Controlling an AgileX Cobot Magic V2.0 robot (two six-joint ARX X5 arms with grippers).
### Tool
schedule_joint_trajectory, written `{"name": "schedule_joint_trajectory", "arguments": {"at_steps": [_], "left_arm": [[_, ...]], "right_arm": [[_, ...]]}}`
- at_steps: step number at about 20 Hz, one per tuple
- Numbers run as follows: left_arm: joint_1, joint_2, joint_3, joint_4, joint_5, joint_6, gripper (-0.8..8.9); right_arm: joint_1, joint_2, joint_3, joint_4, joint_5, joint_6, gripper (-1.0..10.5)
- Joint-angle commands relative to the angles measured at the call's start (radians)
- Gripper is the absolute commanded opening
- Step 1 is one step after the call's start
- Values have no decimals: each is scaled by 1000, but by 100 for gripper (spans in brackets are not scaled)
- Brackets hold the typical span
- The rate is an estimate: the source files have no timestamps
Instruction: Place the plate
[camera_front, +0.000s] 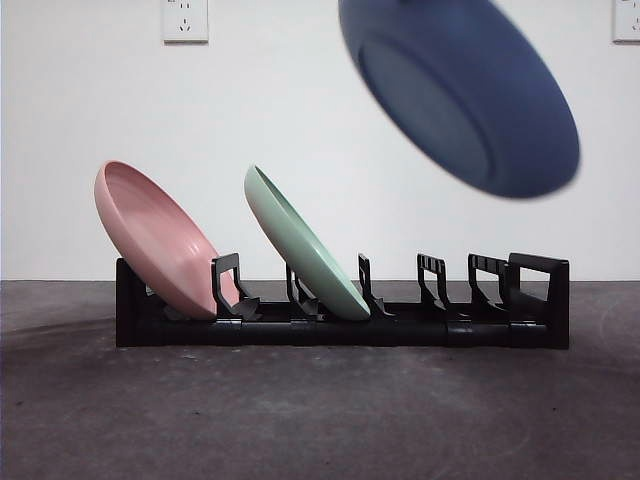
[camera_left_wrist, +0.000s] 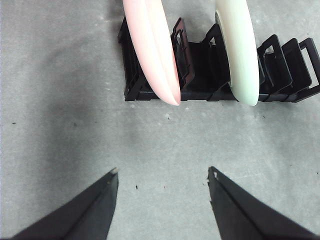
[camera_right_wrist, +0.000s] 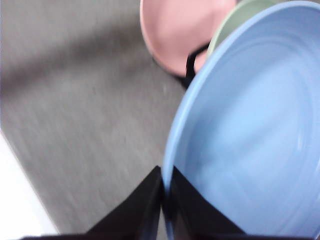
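Carrying the blue plate (camera_front: 470, 90) high in the upper right of the front view, tilted and well above the black rack (camera_front: 340, 325) along the lower middle of that frame, touching neither rack nor table (camera_front: 320, 420). Pinching the plate's rim in the right gripper (camera_right_wrist: 164, 200), jaws closed tight on either side of the edge at the lower centre of the right wrist view, with the pale blue inside of the plate filling the right half of that picture (somewhat blurred, so finer detail is not to be made out). Waiting with the left gripper (camera_left_wrist: 162, 175), jaws spread wide apart and holding nothing, at the bottom of the left wrist view over bare table, the rack lying across the top of that frame. Already sitting in the rack: a pink plate (camera_front: 160, 240) leaning in the leftmost slot at centre left of the front view, and a green plate (camera_front: 305, 245) leaning in a slot just right of it near the middle. Standing unfilled: the dividers toward the right end of the rack, at lower right of the front view. Judging the task as partway along: plate grasped and lifted, placing not yet done. Remaining, most likely: bringing the plate down over one of the free slots right of the green one, seating its edge between the dividers, and letting go.
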Motion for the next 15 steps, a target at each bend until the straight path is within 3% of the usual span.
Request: {"name": "schedule_joint_trajectory", "arguments": {"at_steps": [1,3,7,15], "left_arm": [[-3,6,23,8,3,11,281],[-3,6,23,9,3,11,281],[-3,6,23,34,3,11,281],[-3,6,23,52,3,11,281]], "right_arm": [[126,17,-52,23,108,-11,15],[217,46,-90,21,174,-11,15],[319,154,-98,18,200,-8,15],[342,398,-98,59,199,-62,15]]}}
